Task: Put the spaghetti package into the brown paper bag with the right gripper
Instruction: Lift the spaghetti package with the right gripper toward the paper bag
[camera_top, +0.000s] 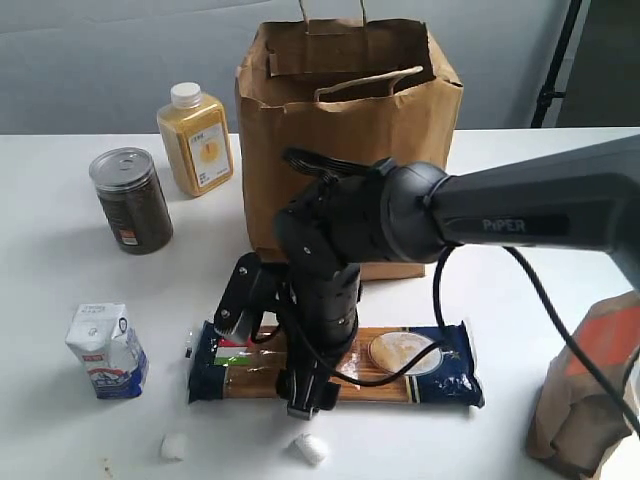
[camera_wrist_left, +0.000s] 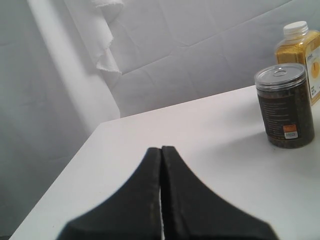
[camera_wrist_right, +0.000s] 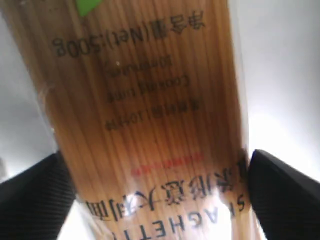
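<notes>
The spaghetti package (camera_top: 410, 355) lies flat on the white table in front of the brown paper bag (camera_top: 345, 120), which stands upright with its mouth open. My right gripper (camera_top: 305, 398) reaches straight down onto the packet's middle, left of the gold emblem. In the right wrist view the spaghetti package (camera_wrist_right: 150, 100) fills the space between the two black fingers (camera_wrist_right: 35, 200), and both are still closing toward its long edges; right gripper (camera_wrist_right: 160, 200). My left gripper (camera_wrist_left: 161, 150) shows only in its wrist view, shut and empty above the table's corner.
A yellow bottle (camera_top: 196, 140) and a dark jar (camera_top: 130, 200) stand left of the bag. A small milk carton (camera_top: 107, 350) and two white lumps (camera_top: 175, 445) lie near the front. A brown pouch with an orange label (camera_top: 590, 390) stands at the right front.
</notes>
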